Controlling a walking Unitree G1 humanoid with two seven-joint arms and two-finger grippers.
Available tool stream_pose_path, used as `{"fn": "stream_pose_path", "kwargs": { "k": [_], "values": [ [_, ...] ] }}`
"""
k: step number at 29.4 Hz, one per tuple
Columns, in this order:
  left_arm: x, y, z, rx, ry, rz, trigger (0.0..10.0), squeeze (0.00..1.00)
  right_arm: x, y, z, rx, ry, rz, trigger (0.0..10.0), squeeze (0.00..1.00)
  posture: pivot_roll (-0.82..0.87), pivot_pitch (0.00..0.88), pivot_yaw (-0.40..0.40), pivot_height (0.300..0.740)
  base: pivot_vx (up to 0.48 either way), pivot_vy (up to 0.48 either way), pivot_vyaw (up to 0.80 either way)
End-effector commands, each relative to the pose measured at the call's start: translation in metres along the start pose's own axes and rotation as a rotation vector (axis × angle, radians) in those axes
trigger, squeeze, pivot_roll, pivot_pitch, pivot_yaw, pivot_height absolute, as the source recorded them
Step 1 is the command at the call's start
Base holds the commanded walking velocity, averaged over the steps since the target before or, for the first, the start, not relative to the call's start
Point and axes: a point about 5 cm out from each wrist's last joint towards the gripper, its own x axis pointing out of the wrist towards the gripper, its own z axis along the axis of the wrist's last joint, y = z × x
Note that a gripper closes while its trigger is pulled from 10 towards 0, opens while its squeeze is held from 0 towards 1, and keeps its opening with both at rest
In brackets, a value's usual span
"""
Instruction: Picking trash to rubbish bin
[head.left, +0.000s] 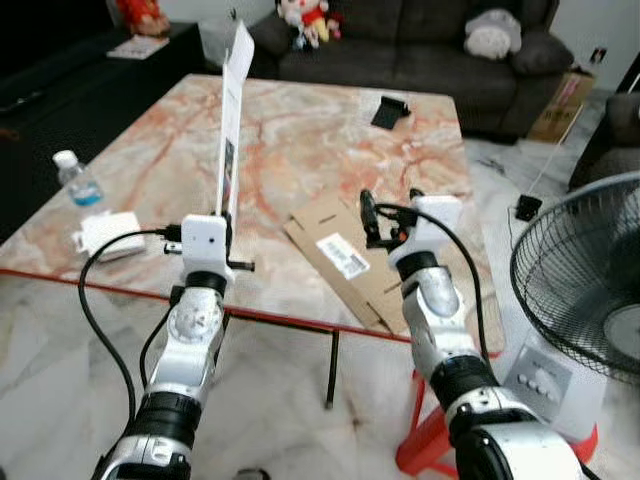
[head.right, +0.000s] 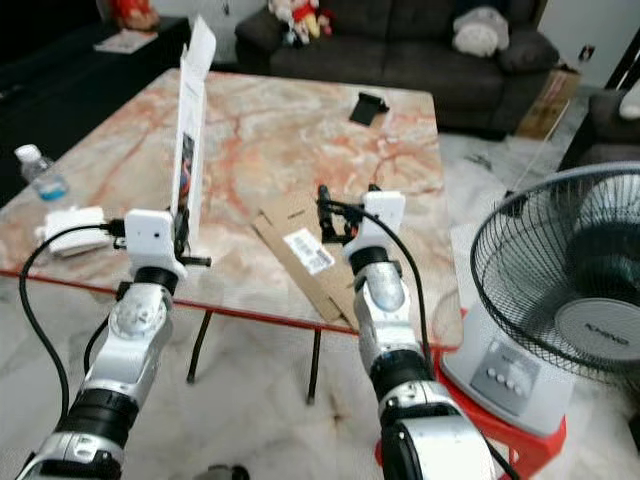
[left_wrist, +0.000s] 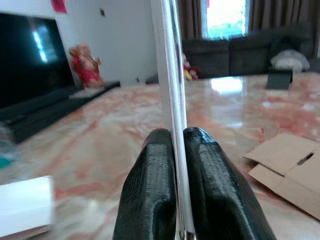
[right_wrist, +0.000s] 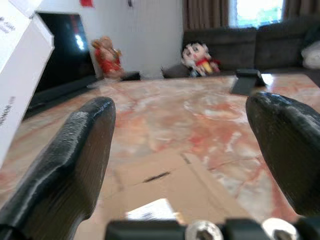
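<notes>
Two silver arms reach over the near edge of a marble coffee table (head.left: 300, 130) in a living room, a dark sofa (head.left: 420, 45) behind it and a standing fan (head.left: 590, 290) at the robot's right. Flattened cardboard (head.left: 345, 262) with a white shipping label lies on the table near that edge, just ahead of the right gripper (head.left: 388, 212), whose black fingers are spread wide apart with nothing between them. The left gripper (head.left: 228, 222) is clenched on the lower edge of a flat white box (head.left: 232, 120), holding it upright and edge-on above the tabletop; the left wrist view shows both pads (left_wrist: 150, 185) pressed against the thin panel. A white charger block (head.left: 108, 235) and a water bottle (head.left: 78, 180) sit at the table's left edge, a small black stand (head.left: 388, 112) at the far side.

By appearances one piece of trash is already lifted while the cardboard waits. No rubbish bin can be seen. Next would likely be backing away from the table with the white box still held, leaving the cardboard where it lies.
</notes>
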Motion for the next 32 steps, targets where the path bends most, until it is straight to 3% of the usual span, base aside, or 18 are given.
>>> {"fn": "stream_pose_path", "kwargs": {
  "k": [1,21,32],
  "values": [
    [0.0008,0.0037,0.0056,-0.01,-0.021,0.023,10.0,0.0,0.0036,0.0015,0.0067,-0.009,-0.02,0.011,10.0,0.0,0.06,0.0,-0.02,0.74,0.0,0.0,0.0],
    [-0.002,0.0048,0.0058,-0.014,-0.015,0.029,10.0,0.0,0.002,0.0019,0.0053,-0.005,-0.011,0.01,10.0,0.0,0.05,0.0,-0.025,0.74,0.0,0.0,0.0],
    [-0.0027,0.0043,0.0061,-0.017,-0.014,0.027,10.0,0.0,0.0014,0.002,0.0046,-0.005,-0.007,0.01,10.0,0.0,0.05,0.002,-0.025,0.74,-0.24,0.0,0.0]
  ]
}}
